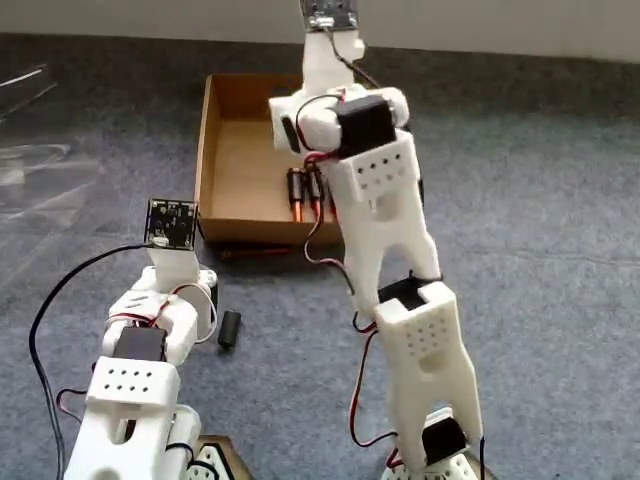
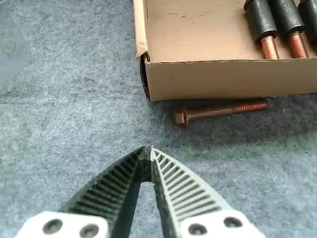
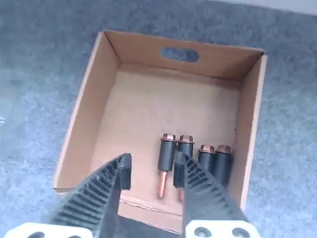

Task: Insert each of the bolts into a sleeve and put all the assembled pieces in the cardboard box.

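Right wrist view: four assembled pieces [image 3: 207, 161] in cardboard box [image 3: 94, 99]

Shows right gripper [image 3: 152, 166] over box, jaws apart; pieces side by side near one wall; left gripper [image 2: 148, 153], jaws together, above carpet [image 2: 59, 99] near bolt [image 2: 220, 110] lying just outside box wall; black sleeve [image 1: 229, 329] on carpet beside left arm [image 1: 160, 330].

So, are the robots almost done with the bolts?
Nearly. Done: four sleeved bolts lie in the cardboard box. In hand: nothing; the right hand is open above the box, the left hand is shut and empty. Left: one loose bolt beside the box and one black sleeve on the carpet.
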